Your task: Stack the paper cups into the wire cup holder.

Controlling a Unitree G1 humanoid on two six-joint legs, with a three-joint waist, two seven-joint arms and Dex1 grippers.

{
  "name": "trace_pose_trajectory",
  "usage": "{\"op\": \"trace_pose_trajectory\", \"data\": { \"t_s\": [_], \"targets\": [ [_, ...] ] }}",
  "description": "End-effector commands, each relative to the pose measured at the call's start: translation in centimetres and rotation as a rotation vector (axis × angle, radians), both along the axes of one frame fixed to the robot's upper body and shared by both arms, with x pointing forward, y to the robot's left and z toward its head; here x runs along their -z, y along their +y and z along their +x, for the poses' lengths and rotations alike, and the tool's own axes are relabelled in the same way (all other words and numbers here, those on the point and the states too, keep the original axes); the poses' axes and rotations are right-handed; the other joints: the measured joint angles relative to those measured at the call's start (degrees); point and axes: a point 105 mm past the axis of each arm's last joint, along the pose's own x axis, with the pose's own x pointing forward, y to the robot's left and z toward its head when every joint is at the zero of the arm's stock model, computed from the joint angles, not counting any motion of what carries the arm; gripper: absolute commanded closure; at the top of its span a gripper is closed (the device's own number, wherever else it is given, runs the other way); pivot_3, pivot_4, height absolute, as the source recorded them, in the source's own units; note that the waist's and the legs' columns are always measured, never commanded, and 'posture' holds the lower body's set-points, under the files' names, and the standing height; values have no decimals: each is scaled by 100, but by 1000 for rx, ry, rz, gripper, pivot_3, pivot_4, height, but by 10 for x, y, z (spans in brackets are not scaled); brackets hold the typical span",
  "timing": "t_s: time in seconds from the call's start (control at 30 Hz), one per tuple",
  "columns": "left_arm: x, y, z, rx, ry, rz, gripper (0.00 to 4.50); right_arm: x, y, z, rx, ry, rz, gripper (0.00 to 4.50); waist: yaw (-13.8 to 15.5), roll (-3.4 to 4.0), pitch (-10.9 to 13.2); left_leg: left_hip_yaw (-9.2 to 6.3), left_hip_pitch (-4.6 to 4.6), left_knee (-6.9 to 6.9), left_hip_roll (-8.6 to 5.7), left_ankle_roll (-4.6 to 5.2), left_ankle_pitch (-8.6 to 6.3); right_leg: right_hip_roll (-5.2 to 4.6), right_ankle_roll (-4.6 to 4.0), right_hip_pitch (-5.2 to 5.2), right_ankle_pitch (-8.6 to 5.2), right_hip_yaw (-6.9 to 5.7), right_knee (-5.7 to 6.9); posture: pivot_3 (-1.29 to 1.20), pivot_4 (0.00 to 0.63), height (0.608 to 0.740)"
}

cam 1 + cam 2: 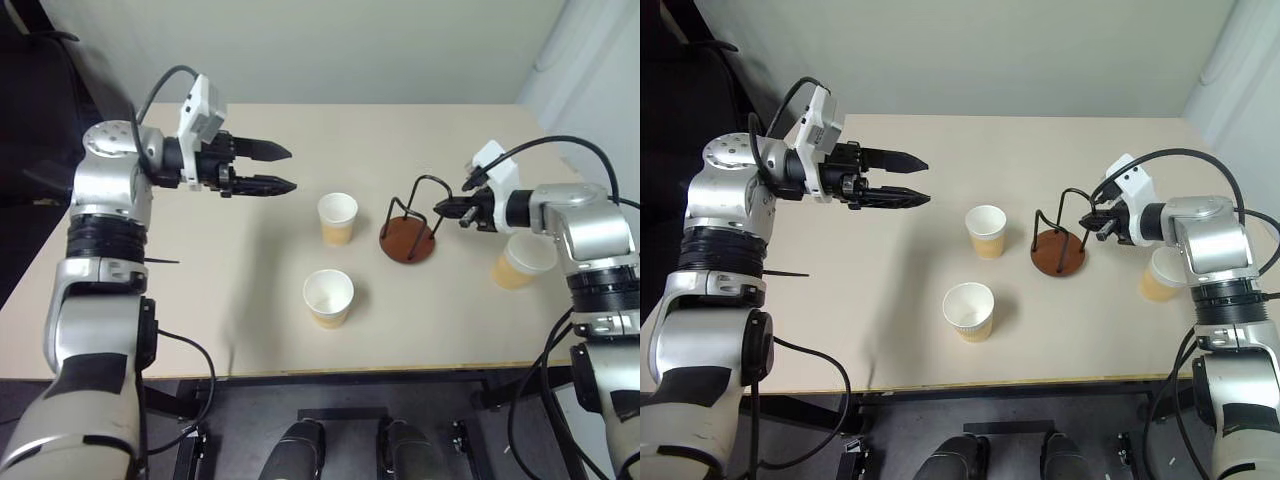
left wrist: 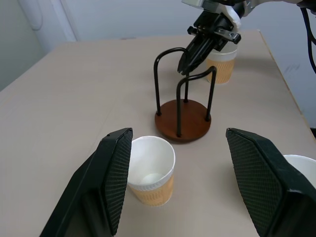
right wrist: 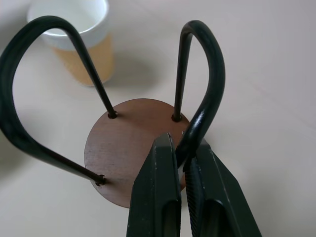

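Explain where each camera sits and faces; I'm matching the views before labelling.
Head stereo pair: looks down over the table; both arms show, plus three paper cups and the wire cup holder.
Left wrist: looks across the table along the open left tool at the holder and right tool.
Right wrist: close on the shut tool pinching a holder loop.
Shared: holder, cups.

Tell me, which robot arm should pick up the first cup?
Probably the left. The left gripper is open and free, pointing toward the paper cups in the middle. The right gripper is shut on a wire loop of the wire cup holder, so it looks busy steadying it.
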Motion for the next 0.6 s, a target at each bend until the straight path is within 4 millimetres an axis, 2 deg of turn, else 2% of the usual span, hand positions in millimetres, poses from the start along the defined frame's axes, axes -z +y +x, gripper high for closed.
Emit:
{"op": "trace_pose_trajectory", "data": {
  "t_s": [0.03,0.43,0.6],
  "targets": [
    [-15,0,-3,14,-54,-1,1263,-9,9,-13,-74,-17,-12,4484,0,0,0,0,0,0,0,0,0,0,0,0,0,0,0,0,150,740],
    [-14,2,-5,13,-47,7,1263,2,18,-34,-185,47,-40,4484,-1,0,0,3,-2,2,-1,6,4,0,2,1,-1,1,-2,0,150,740],
    [-14,2,-5,16,-45,10,1263,1,20,-31,-187,35,-38,4484,-5,0,0,2,-1,3,0,7,8,0,3,1,-2,1,0,0,150,740]
  ]
}}
